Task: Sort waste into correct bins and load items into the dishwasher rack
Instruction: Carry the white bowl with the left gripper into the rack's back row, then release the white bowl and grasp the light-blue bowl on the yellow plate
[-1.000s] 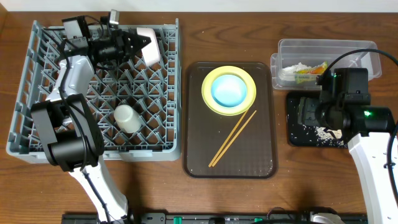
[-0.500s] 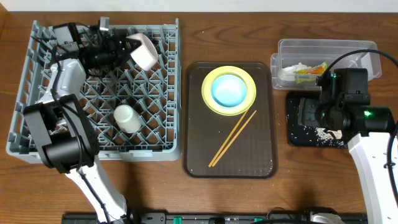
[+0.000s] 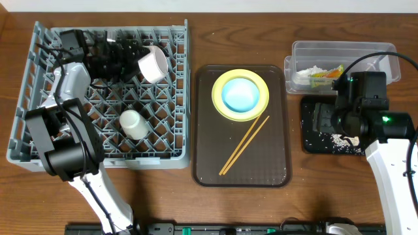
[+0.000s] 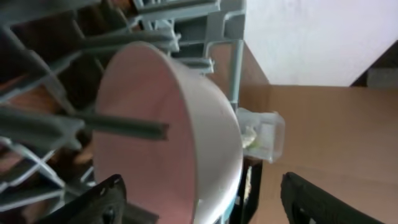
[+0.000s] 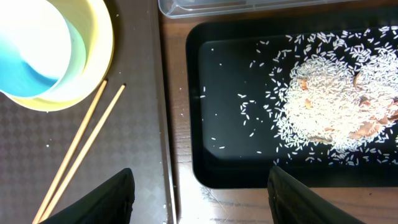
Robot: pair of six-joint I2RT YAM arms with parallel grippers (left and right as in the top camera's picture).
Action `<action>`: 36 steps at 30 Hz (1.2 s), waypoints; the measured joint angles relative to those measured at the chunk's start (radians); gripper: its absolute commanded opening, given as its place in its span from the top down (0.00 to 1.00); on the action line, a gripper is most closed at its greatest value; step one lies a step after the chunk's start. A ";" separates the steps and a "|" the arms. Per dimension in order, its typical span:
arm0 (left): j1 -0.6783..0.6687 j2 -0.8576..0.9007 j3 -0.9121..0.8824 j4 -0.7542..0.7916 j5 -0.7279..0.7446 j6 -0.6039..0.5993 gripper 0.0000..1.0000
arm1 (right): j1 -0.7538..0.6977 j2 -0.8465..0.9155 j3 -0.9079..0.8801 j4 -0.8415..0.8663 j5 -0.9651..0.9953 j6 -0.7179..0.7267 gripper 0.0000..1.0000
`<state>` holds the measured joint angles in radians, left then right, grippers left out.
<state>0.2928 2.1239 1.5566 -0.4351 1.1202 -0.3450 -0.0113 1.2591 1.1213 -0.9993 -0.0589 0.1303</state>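
The pinkish-white bowl (image 3: pixel 153 64) (image 4: pixel 161 124) stands on its edge among the pegs at the back of the grey dishwasher rack (image 3: pixel 19 124). My left gripper (image 3: pixel 130 55) (image 4: pixel 205 202) is open around its rim, with a gap between the fingers and the bowl. A white cup (image 3: pixel 132 123) sits in the rack. The light blue bowl (image 3: pixel 240 93) rests on the yellow plate (image 3: pixel 219 104), with the chopsticks (image 3: pixel 245 145) beside them. My right gripper (image 3: pixel 324 119) (image 5: pixel 199 193) hangs open and empty over the left edge of the black tray (image 5: pixel 236 155), which holds rice scraps (image 5: pixel 329 106).
Plate, bowl and chopsticks lie on a brown serving tray (image 3: pixel 209 163) in the middle. A clear tub (image 3: pixel 366 49) at the back right holds the green-yellow wrapper (image 3: pixel 324 73) and white paper. Bare wood separates the brown tray from the black tray.
My left gripper has opened and moved lower, leaving the pinkish-white bowl propped in the rack. The right arm has not moved.
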 measured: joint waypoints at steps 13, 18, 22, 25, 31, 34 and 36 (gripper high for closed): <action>0.001 -0.198 -0.001 -0.146 -0.338 0.138 0.13 | 0.000 0.000 0.000 -0.002 0.000 0.000 0.33; -0.007 -0.321 -0.001 -0.228 -0.457 0.152 0.13 | 0.000 0.000 0.000 -0.003 0.000 0.000 0.33; -0.053 -0.397 -0.001 -0.308 -0.559 0.162 0.13 | 0.000 0.000 0.000 -0.003 0.000 0.000 0.30; -0.123 -0.433 -0.001 -0.343 -0.625 0.163 0.12 | 0.000 0.000 0.000 -0.003 0.000 0.002 0.25; -0.364 -0.454 -0.001 -0.363 -0.766 0.166 0.06 | 0.000 0.000 0.000 -0.003 0.000 0.005 0.20; -0.522 -0.447 -0.001 -0.352 -0.880 0.171 0.06 | 0.000 0.000 0.000 -0.007 0.000 0.006 0.20; -0.607 -0.437 -0.001 -0.335 -0.927 0.187 0.06 | 0.000 0.000 0.000 -0.014 0.000 0.006 0.21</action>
<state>-0.3141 1.6867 1.5558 -0.7696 0.1928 -0.1585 -0.0113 1.2591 1.1213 -1.0138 -0.0589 0.1360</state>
